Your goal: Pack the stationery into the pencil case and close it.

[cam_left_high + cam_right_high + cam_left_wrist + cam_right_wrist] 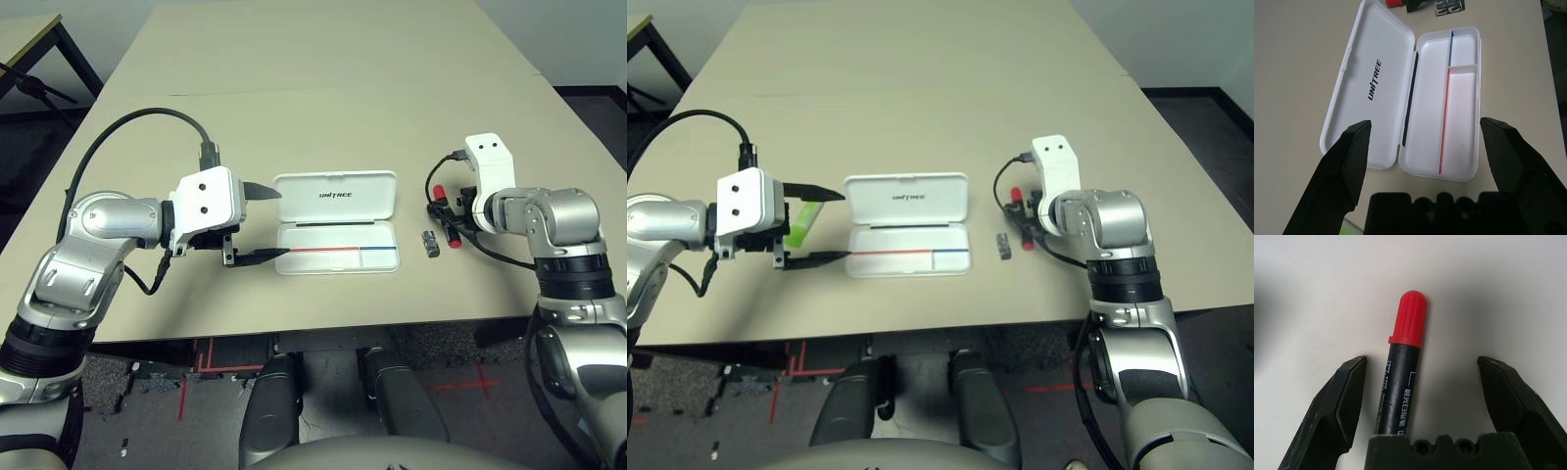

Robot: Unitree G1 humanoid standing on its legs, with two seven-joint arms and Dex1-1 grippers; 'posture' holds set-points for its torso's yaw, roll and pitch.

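On the desk [323, 59], head view: pencil case [336, 196] lies open (both trays bare), silver block [430, 243] at its 3 o'clock. Left wrist: left gripper [1425, 142] gapes before it. Right wrist: right gripper [1422, 382], spread, straddles the red marker [1400, 372].

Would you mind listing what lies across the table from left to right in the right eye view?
Left gripper → green highlighter → open pencil case → small metal block → red-capped marker, under the right gripper.

Left gripper [257, 221] and right gripper [1422, 396]: jaws spread wide, both arms reaching forward.
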